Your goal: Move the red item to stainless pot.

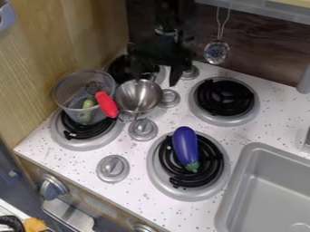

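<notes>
The black gripper (155,79) hangs at the top centre, over the rear left burner and just behind the stainless pot, its two fingers apart. The small round stainless pot (138,95) stands between the burners, and looks empty. A red item (106,104), elongated like a handle, slants at the right side of the clear container (63,98), beside the pot's left rim. Whether it lies inside the container or against its wall, I cannot tell.
The clear container, with green pieces inside, stands on the front left burner. A purple eggplant (185,146) lies on the front right burner. A strainer (216,51) hangs behind; a grey sink (266,181) is at right.
</notes>
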You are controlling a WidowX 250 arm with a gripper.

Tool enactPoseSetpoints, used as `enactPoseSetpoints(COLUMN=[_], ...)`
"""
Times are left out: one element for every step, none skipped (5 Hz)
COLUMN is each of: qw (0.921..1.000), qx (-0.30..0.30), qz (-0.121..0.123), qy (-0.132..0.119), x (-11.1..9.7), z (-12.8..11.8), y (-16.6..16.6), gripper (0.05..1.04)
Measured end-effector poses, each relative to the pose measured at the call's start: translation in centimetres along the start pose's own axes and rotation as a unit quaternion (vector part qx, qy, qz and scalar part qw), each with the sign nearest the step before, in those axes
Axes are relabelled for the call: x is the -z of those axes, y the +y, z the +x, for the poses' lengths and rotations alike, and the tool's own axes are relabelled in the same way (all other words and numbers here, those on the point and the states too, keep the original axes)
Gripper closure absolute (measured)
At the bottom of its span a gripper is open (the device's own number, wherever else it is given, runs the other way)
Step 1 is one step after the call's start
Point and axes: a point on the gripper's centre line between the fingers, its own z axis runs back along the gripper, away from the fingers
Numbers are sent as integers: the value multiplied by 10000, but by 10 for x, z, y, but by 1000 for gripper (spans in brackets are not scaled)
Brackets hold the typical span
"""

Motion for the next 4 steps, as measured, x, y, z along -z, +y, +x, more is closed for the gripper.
enactPoseSetpoints(qw=[9986,9952,9922,9887], qx=[-473,-958,-1234,-1483], qz=[194,171,188,181], qy=[167,77,-58,-130], x=[-5,-1,5,12], z=[1,6,2,1], y=[26,51,69,83], gripper=[84,84,84,84])
